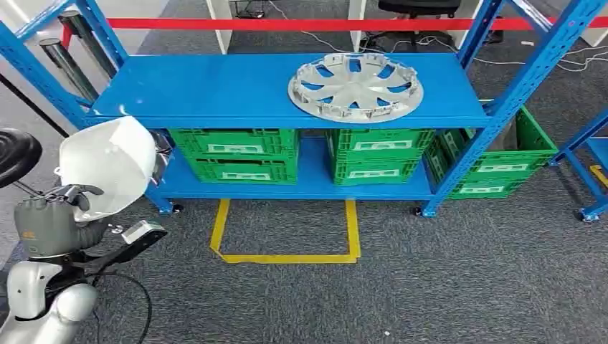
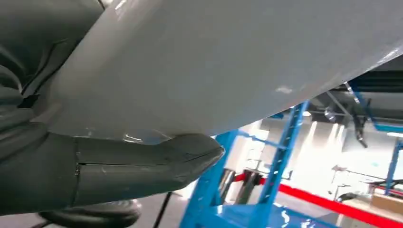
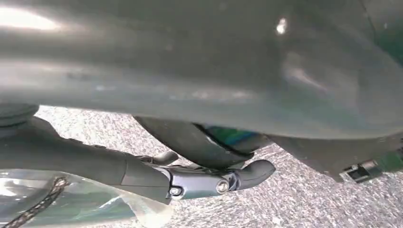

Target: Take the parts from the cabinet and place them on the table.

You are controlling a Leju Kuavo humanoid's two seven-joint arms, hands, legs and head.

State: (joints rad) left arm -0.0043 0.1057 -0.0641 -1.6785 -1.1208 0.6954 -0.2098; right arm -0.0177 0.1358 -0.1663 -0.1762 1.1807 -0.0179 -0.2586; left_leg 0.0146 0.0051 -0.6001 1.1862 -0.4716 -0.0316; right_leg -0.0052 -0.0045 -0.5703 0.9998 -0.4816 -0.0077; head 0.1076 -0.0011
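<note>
We are holding a white curved part [image 1: 109, 165] in our left hand [image 1: 50, 218] at the lower left of the head view, fingers wrapping its lower edge. In the left wrist view that same pale part [image 2: 228, 61] is spreading across the upper frame, and our thick grey thumb [image 2: 142, 161] is pressing against its underside. Over in the right wrist view, our right hand [image 3: 190, 175] is showing dark fingers [image 3: 247, 173] under a large dark curved surface [image 3: 199, 66]; we cannot tell whether that hand is gripping it or just lying beside it. Up in the upper middle of the head view, a silver wheel cover [image 1: 355, 86] is lying flat on the top shelf of the blue rack [image 1: 215, 89]. Below it, green crates [image 1: 236, 154] are sitting on the lower shelf, and yellow tape [image 1: 287, 254] is marking the grey carpet.
</note>
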